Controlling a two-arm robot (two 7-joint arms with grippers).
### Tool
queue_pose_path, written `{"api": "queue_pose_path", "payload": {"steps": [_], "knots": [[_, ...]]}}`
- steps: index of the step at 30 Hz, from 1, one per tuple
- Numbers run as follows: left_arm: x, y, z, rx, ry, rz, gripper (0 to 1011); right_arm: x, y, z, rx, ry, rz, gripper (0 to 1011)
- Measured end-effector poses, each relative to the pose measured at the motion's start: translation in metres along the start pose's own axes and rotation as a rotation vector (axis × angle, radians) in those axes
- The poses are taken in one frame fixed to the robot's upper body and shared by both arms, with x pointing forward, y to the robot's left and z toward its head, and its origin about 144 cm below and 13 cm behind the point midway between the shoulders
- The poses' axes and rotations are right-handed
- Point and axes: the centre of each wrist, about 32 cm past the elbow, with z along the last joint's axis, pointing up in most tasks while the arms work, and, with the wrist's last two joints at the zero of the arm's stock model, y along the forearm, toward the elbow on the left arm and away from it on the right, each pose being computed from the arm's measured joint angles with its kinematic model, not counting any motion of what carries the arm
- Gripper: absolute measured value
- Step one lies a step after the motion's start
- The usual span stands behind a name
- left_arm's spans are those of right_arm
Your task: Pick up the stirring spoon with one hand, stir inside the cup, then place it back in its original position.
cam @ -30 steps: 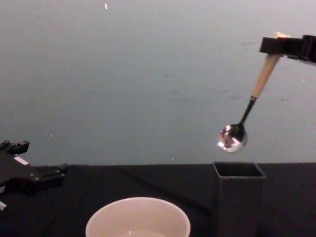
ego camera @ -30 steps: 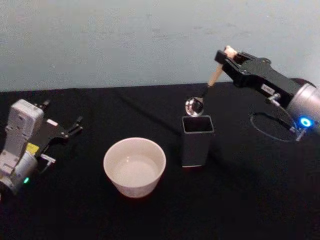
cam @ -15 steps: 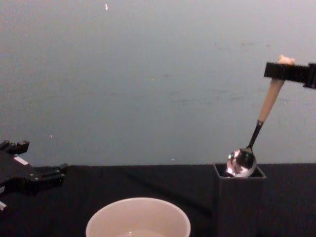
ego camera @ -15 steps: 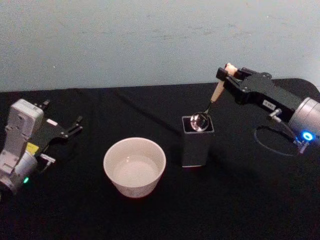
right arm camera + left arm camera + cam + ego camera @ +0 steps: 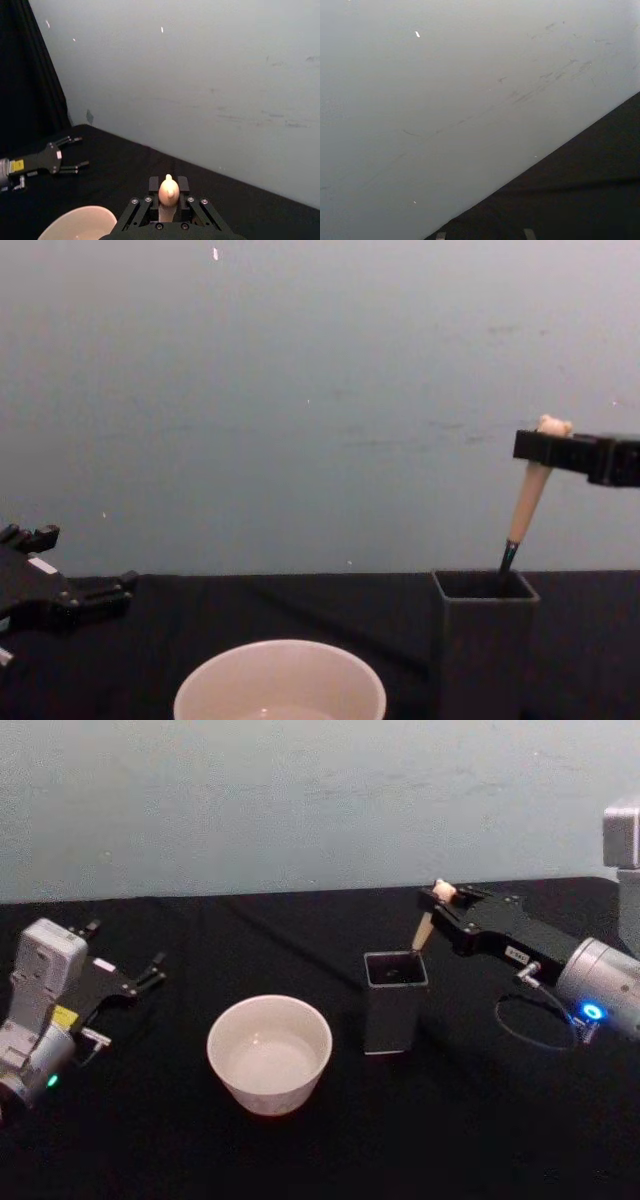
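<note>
1. Black cloth covers the table (image 5: 300,1150), with a pale grey-blue wall (image 5: 300,800) close behind it.
2. On the robot's right, the right gripper (image 5: 440,906) reaches in over the table. Its jaws are clamped on the top of the stirring spoon (image 5: 423,932), just under the little bear head, which pokes out above the fingers.
3. From that grip the spoon hangs slightly tilted. Its lower end is down inside the dark grey square holder (image 5: 392,1010), against the holder's far right corner.
4. The cup (image 5: 268,1050) stands on the cloth just to the left of the holder and a little nearer the robot, not touching it.
5. The spoon's shiny bowl and most of its thin dark neck are hidden by the holder's walls. From chest height only a short bit of the neck shows above the rim.
6. From chest height the right arm is cut off at the edge, and so is the cup's lower half.
7. What can be seen of the spoon is a beige handle, thick at the top and tapering downward, with a rounded cream head.
8. The cup is wide, cream-white and thin-rimmed. I cannot tell whether anything is in it.
9. The left gripper (image 5: 80,151) rests low at the far left, well apart from the cup, with its jaws spread and holding nothing.
</note>
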Motion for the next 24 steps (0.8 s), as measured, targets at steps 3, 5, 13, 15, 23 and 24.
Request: {"api": "queue_pose_path", "payload": {"steps": [3, 5, 13, 15, 23, 24], "knots": [[0.0, 0.0, 0.0, 0.0, 0.0, 0.0, 1001, 0.0, 0.002, -0.004, -0.016, -0.002, -0.001, 215], [0.0, 0.0, 0.0, 0.0, 0.0, 0.0, 1001, 0.001, 0.004, -0.007, -0.029, -0.002, -0.003, 215], [0.0, 0.0, 0.0, 0.0, 0.0, 0.0, 1001, 0.003, 0.009, -0.015, -0.071, 0.01, -0.007, 215], [0.0, 0.0, 0.0, 0.0, 0.0, 0.0, 1001, 0.003, 0.011, -0.017, -0.082, 0.015, -0.009, 215], [0.0, 0.0, 0.0, 0.0, 0.0, 0.0, 1001, 0.005, 0.017, -0.025, -0.114, 0.021, -0.021, 215], [0.0, 0.0, 0.0, 0.0, 0.0, 0.0, 1001, 0.005, 0.018, -0.026, -0.119, 0.02, -0.024, 215]]}}
